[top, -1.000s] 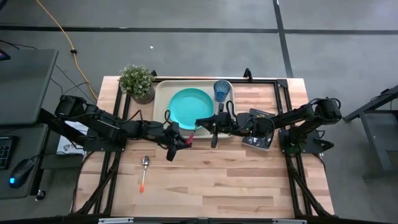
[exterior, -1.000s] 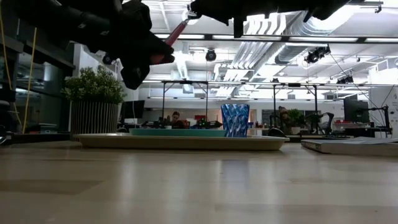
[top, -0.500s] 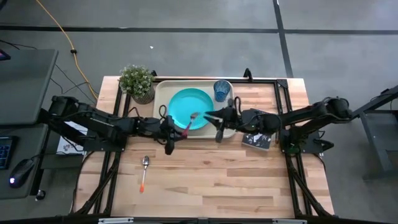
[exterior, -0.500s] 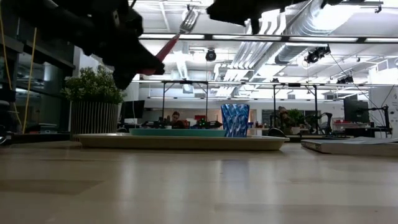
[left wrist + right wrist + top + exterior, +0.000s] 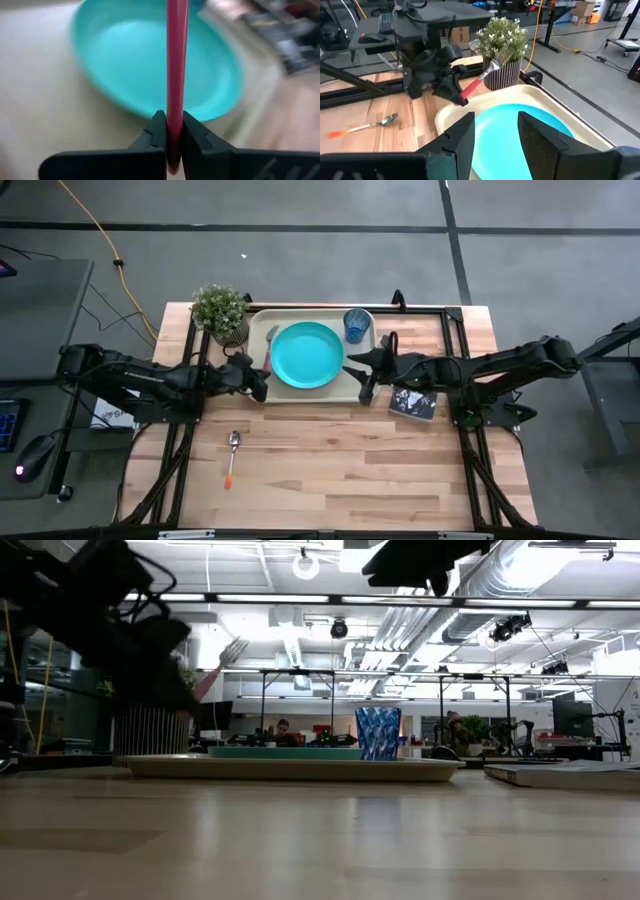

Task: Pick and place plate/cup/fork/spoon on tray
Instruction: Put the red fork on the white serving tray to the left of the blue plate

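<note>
Wooden table (image 5: 340,460) fills your overhead view, with grey floor around it. At your far left the potted plant (image 5: 221,311) stands on the back corner, just beside the tray (image 5: 257,330). Your left gripper (image 5: 258,378) is clamped on the fork (image 5: 269,350), pinching the red-pink handle; the tines point up and away over the tray's left edge, beside the plate (image 5: 306,355). In front of it, well apart from the tray, the spoon (image 5: 232,457) lies flat on the wood, bowl toward the tray. Moving right, the plate sits in the middle of the tray and the cup (image 5: 356,325) stands upright in the tray's back right corner. Your right gripper (image 5: 365,370) hangs over the tray's right edge, fingers spread and holding nothing. Rightmost, a dark book (image 5: 413,402) lies on the table beside the tray
</note>
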`<state>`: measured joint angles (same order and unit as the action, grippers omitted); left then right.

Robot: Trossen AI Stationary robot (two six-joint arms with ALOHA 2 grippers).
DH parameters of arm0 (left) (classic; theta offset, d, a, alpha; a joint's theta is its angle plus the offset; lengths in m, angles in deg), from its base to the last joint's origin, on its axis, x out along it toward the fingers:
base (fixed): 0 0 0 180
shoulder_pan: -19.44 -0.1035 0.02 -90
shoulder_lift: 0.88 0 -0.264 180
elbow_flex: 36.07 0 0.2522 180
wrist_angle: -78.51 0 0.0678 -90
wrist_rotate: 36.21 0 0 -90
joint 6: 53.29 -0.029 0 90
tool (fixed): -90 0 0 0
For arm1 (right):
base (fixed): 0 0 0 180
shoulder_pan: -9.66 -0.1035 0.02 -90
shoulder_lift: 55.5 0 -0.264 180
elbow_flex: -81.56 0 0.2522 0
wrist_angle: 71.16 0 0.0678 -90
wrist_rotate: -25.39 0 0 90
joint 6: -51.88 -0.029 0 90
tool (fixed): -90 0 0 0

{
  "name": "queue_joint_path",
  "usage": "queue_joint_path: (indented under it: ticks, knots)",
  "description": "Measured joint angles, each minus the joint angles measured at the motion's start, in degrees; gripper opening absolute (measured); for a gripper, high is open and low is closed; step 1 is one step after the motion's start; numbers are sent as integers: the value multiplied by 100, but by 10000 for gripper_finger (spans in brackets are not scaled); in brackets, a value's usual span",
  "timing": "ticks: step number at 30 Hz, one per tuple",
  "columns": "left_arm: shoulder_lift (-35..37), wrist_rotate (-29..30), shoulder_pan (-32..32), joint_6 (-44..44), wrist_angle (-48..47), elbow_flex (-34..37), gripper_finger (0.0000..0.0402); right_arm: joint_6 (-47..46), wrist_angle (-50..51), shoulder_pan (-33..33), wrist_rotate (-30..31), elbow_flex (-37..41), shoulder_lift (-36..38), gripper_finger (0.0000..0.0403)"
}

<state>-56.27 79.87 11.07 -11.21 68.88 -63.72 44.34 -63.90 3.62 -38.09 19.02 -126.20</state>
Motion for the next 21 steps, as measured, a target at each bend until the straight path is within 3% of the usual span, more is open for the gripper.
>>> queue_joint_path:
  ticks: [4, 13, 21]
  knots:
    - [-173, 87, -163, 383, -477, -28, 0, -44, 28, 0, -1, 0, -73, 142]
    - [-1005, -130, -604, 783, -412, -43, 0, -152, 48, 0, -1, 0, -172, 142]
    - [-1523, -319, -899, 834, -877, -660, 0, -165, 124, 0, -4, 0, -172, 142]
